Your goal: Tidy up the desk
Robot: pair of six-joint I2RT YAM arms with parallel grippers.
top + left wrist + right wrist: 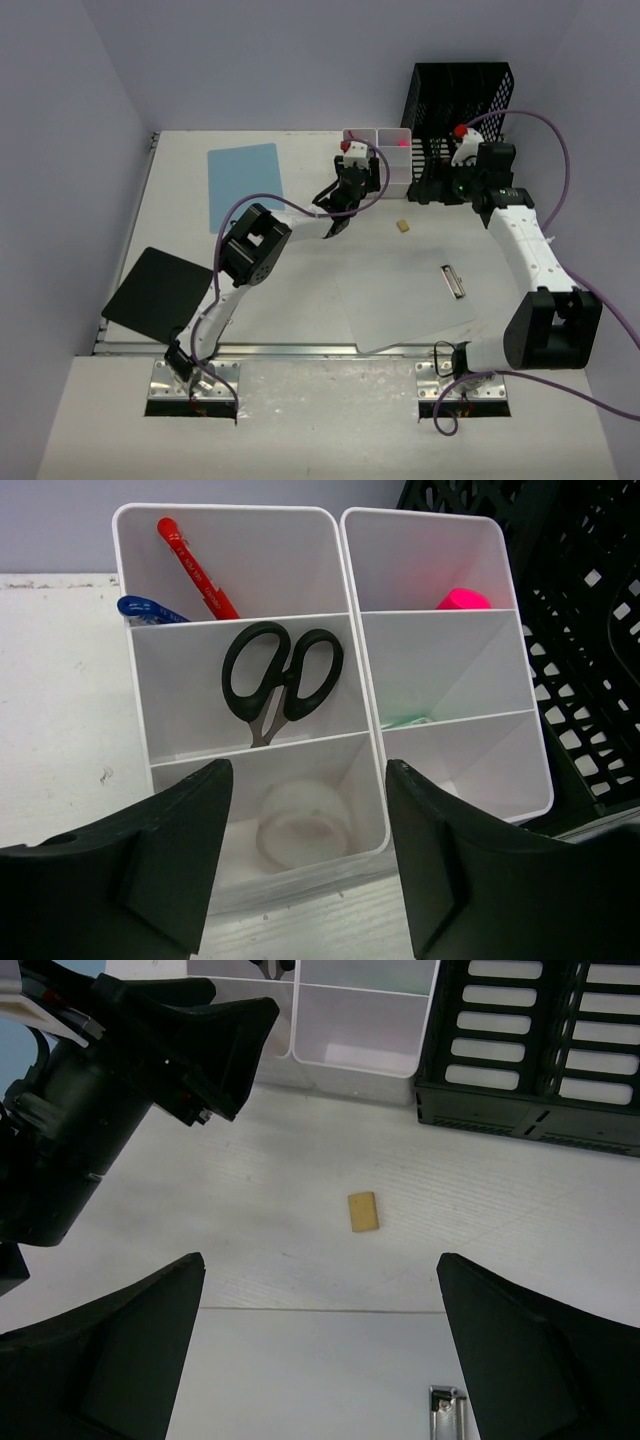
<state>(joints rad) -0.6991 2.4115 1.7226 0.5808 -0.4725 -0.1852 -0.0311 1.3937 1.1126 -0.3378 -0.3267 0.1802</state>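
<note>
Right pincer (320, 1265): spread as wide as can be, with nothing held. Hangs over the bare worktop (250, 1220), not touching it.

Straight ahead of this pincer, in the middle of the gap between its fingers: a small tan block (363, 1211), flat on the worktop and all alone. Long side of the block pointing away from the pincer, tipped just a little. Long side facing each finger. Looks right for a pinch across the short side, so probably no twist needed, only a push forward and down.

Further ahead and off to the right of the pincer: the black mesh file rack (540, 1050). Ahead and a bit to the left: the white bins (350, 1055). Close in, right by the pincer: the silver clipboard clip (447, 1410).

Left pincer (308, 810): fingers partly apart, with nothing between them. Just ahead and below: a roll of clear tape (290, 800) in the nearest box of a bin. One box further on: black scissors (283, 692). In the last box: a red pen (195, 570) and a blue pen (150, 608).

Worktop under the right pincer, wide and flat all around.

Tan block off to the side of the left pincer, much nearer to the right one. Best guess: a job for the right arm.
</note>
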